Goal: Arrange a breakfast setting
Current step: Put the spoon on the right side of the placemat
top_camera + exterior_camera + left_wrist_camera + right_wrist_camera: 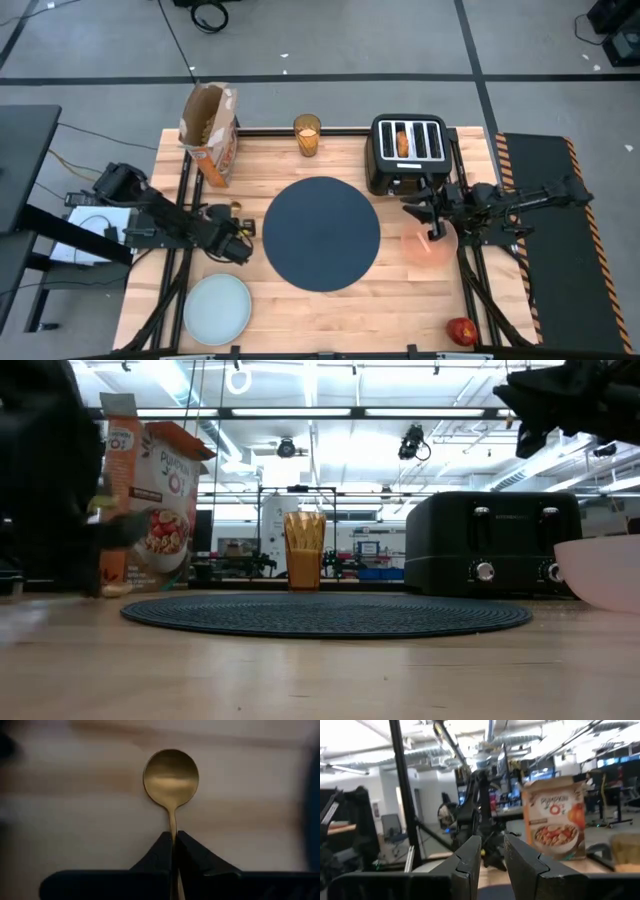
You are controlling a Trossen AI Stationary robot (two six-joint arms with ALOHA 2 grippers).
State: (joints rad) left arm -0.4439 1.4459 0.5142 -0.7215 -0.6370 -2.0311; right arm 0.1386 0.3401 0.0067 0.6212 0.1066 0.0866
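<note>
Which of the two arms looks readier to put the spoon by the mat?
The left. Its hand is shut on the gold spoon, just beside the mat. The right hand is over by the bowl.

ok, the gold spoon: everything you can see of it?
The gold spoon looks like matte brass-toned metal, with a round, shallow bowl narrowing into a thin handle. The left gripper is shut on that handle just below the bowl, one dark finger on each side. The bowl faces the wrist camera, with blurred pale wood behind it. In the high view this gripper sits left of the dark-blue mat; the spoon itself barely shows there.
</note>
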